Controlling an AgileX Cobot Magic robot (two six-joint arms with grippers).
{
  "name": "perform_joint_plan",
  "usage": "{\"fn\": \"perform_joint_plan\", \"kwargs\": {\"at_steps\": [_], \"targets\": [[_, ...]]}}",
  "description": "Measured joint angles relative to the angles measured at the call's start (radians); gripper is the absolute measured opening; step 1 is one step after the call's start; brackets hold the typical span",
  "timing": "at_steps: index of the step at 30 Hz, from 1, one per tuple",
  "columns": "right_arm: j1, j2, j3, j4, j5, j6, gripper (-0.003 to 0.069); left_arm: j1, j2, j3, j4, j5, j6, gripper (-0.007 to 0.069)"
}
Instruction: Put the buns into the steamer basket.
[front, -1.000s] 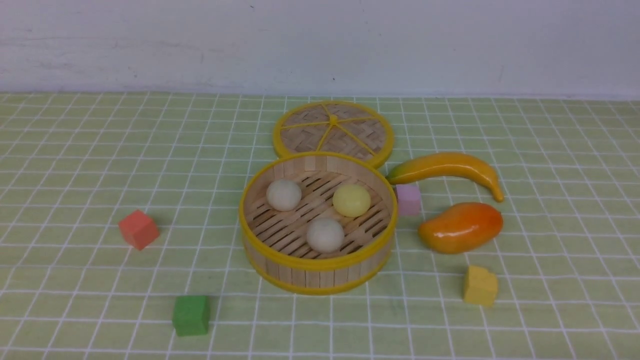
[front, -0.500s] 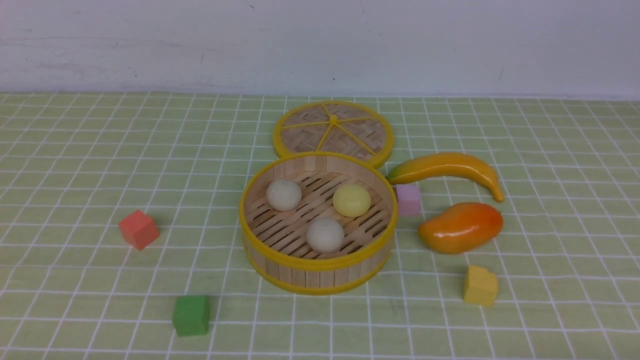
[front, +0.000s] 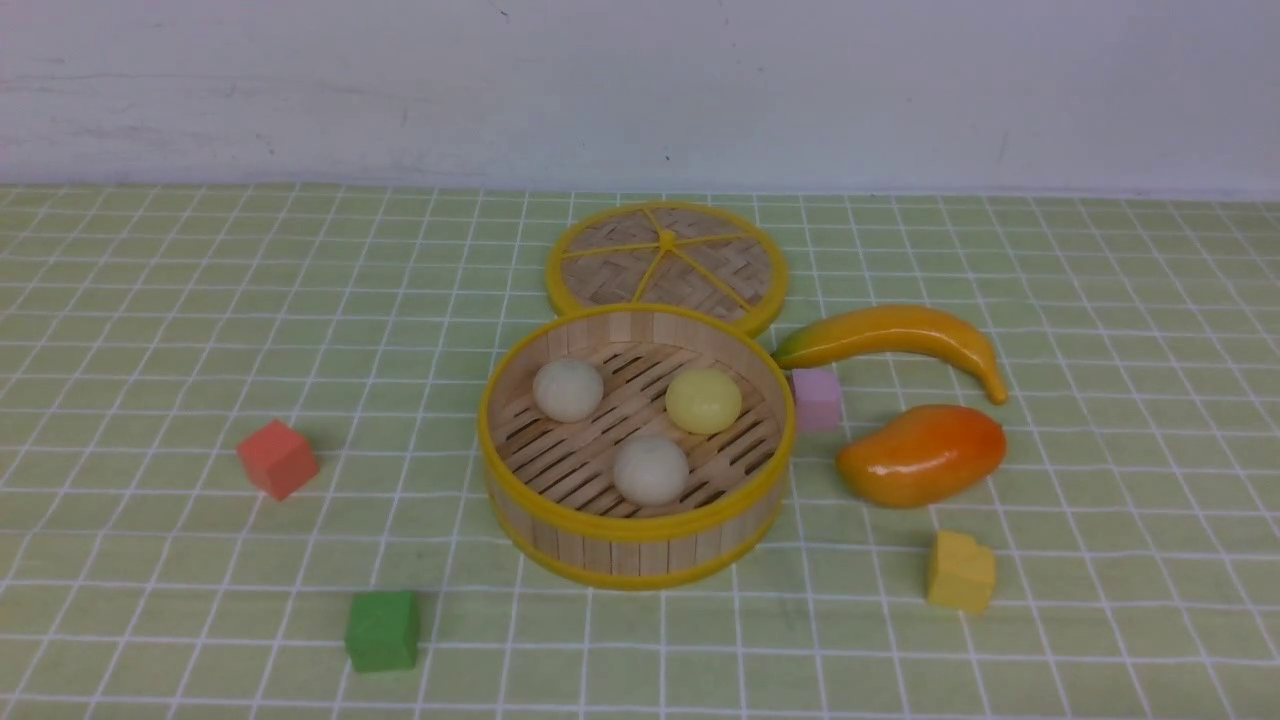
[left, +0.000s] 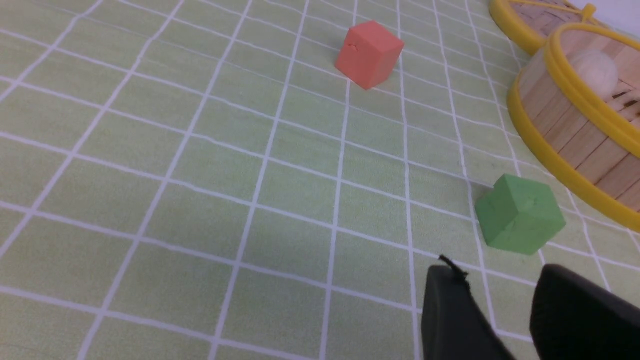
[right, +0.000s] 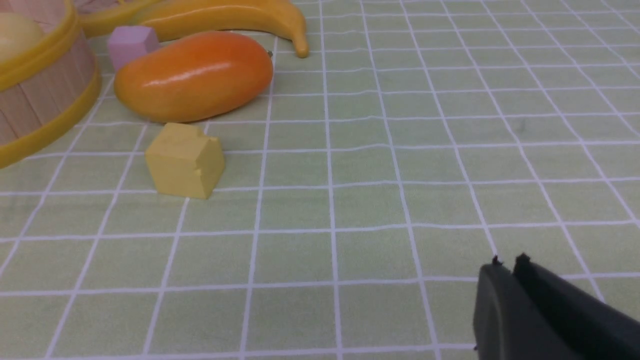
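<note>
The three buns (front: 650, 468) lie inside the basket (front: 636, 525), on its slatted floor, apart from each other: two off-white and one pale yellow. The lid (front: 667, 262) lies flat on the counter (front: 160, 330), touching the basket's far side.

The left gripper (left: 492, 295) hangs over bare counter with its jaws apart and nothing between them. The green cube (left: 520, 214) lies just ahead of it, the red cube (left: 369, 54) farther ahead, and the basket is ahead and to one side.

The right gripper (right: 510, 270) is nearly closed, its fingertips almost touching, and it holds nothing. The yellow cube (right: 185, 161) lies ahead of it, well apart. Beyond the cube are the mango (right: 195, 76), the banana (right: 220, 17) and the pink cube (right: 132, 44).
</note>
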Motion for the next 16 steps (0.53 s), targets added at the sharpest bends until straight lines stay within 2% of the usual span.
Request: {"fn": "perform_joint_plan", "kwargs": {"at_steps": [16], "targets": [[0.000,0.000,0.000,0.003,0.000,0.000,0.0067,0.000,0.000,0.000,0.000,0.000,0.000,0.0238]]}}
